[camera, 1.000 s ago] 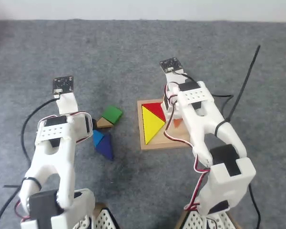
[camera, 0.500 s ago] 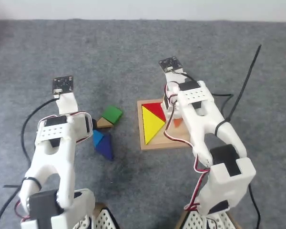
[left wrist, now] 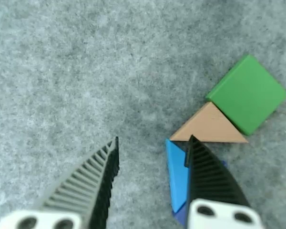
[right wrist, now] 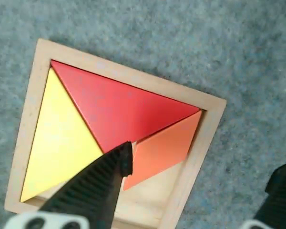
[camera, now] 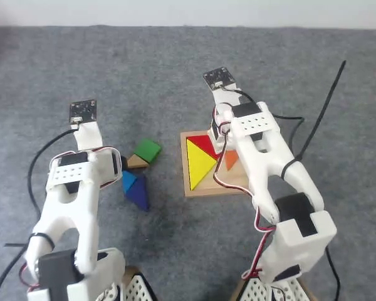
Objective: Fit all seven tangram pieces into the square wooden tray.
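Right now, left gripper hangs over grey carpet, fingers partly open, empty | beside it: light blue triangle, tan wooden triangle touching green square block | square wooden tray holds yellow triangle, red triangle, orange parallelogram | right gripper above tray, fingers wide apart, empty

I see the tray right of the loose pieces. Inside it, two large triangles abut, a parallelogram beside them. Outside, the square touches a small triangle (two more pieces lie nearer the arms).
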